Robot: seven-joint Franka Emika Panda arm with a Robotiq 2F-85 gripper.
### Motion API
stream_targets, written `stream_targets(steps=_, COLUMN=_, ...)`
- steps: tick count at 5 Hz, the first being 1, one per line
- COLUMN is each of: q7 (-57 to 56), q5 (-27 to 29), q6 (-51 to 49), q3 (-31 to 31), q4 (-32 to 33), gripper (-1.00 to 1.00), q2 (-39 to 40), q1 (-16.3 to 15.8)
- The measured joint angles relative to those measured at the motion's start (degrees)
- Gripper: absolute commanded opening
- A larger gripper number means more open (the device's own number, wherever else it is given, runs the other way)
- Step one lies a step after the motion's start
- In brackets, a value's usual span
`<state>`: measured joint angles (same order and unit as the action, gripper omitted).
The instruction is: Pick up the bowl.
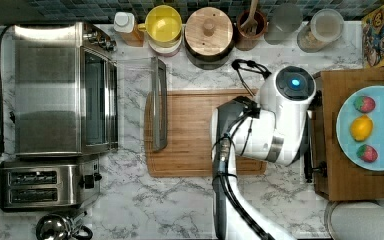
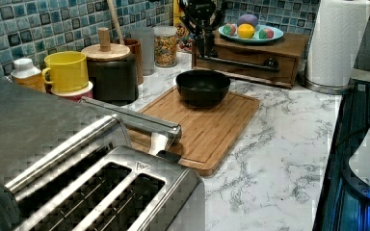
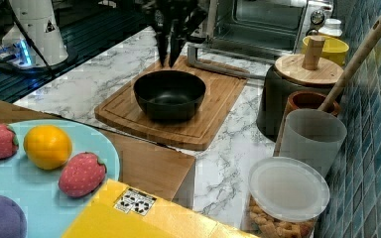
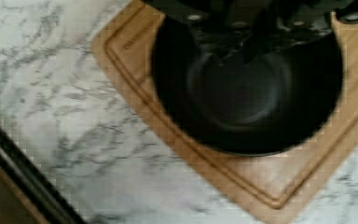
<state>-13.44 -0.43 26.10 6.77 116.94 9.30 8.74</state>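
You are working over a glossy, white-and-grey veined marble-look countertop (image 2: pixel 274 159). The cutting board (image 3: pixel 213 106) is smooth, grained wood with a routed groove. The bowl (image 3: pixel 169 94) has a matt black finish inside and out. The toaster (image 2: pixel 120 197) is brushed metal. Note the wooden lid (image 3: pixel 305 69), the frosted plastic cup (image 3: pixel 311 140), and the glossy tile backsplash (image 3: pixel 377 124).
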Motion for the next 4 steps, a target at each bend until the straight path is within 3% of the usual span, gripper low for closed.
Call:
stream_targets(steps=2, q7=-2.2, q5=-1.5, q6=-0.2, q3=1.4, q4=5.4, gripper=0.0, q2=-3.4, q1=3.0)
stream_targets(steps=4, q7=-7.7, q5=-1.7, q6=7.0, q3=1.0, q4=5.9, gripper=0.0, q2=-2.8, q1=3.3)
